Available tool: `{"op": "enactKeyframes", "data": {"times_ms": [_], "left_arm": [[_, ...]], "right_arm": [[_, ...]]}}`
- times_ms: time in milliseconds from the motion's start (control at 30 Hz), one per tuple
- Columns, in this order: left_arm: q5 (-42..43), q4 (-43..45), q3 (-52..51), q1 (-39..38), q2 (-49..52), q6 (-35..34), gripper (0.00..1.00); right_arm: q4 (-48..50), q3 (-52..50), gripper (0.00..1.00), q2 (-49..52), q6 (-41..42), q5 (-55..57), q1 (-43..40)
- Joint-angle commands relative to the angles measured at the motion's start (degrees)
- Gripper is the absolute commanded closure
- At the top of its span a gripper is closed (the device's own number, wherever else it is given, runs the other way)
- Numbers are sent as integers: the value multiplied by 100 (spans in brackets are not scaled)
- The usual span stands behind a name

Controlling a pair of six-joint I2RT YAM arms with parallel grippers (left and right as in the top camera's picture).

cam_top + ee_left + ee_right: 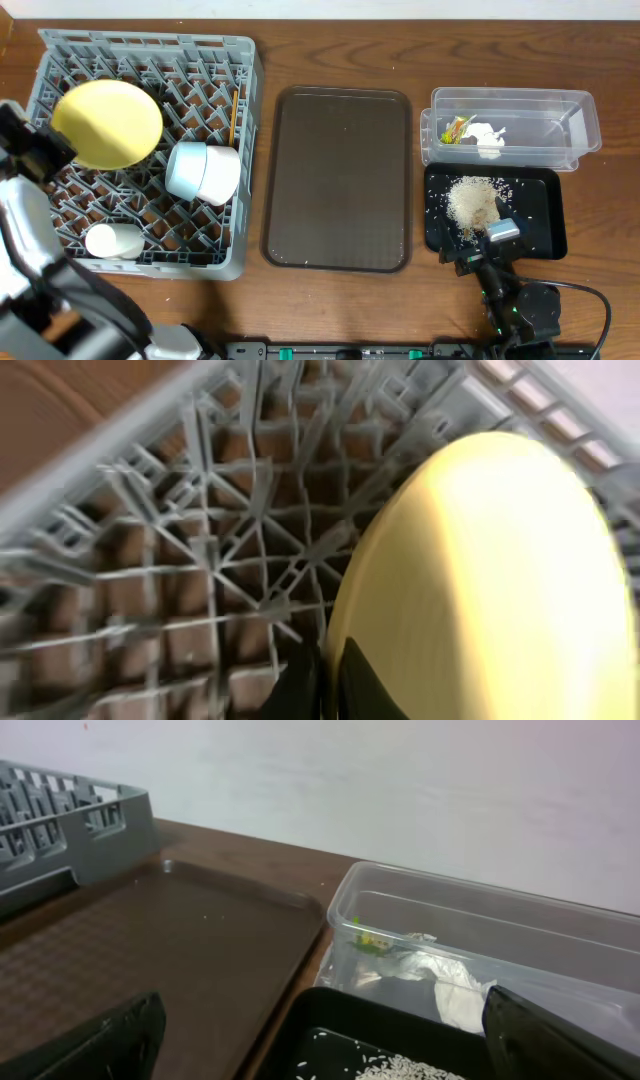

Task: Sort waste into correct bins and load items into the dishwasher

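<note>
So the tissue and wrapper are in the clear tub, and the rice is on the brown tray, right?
Not quite. The rice lies in the black tray, not on the brown tray. The tissue and wrapper are in the clear tub, as you said. The overhead view shows it.

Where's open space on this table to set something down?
The brown serving tray, between the dish rack and the clear tub and black tray, is bare. So is the table strip along the far edge. Crowded: the rack, with yellow plate and light-blue bowl; the tub; the rice on the black tray.
</note>
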Motion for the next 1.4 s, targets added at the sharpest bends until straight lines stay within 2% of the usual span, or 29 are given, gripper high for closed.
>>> {"op": "enactKeyframes", "data": {"times_ms": [0,333,600,900,1133,1367], "left_arm": [[-605,-295,-11,-111,-457,509,93],[-2433,-400,-11,-719,-629,555,93],[-4155,-267,-11,-1508,-629,748,93],[-4778,-260,-11,-2114,-629,911,92],[-5490,-111,-11,-2723,-629,1547,93],[-5416,260,-11,-2935,-629,2166,93]], "right_arm": [[-22,-9,1,-39,-52,-20,-52],[-22,-9,1,-39,-52,-22,-52],[-22,-9,1,-39,-52,-20,-52],[-22,-9,1,-39,-52,-22,-52],[-20,-9,1,-39,-52,-20,-52],[-22,-9,1,-39,-52,-20,-52]]}}
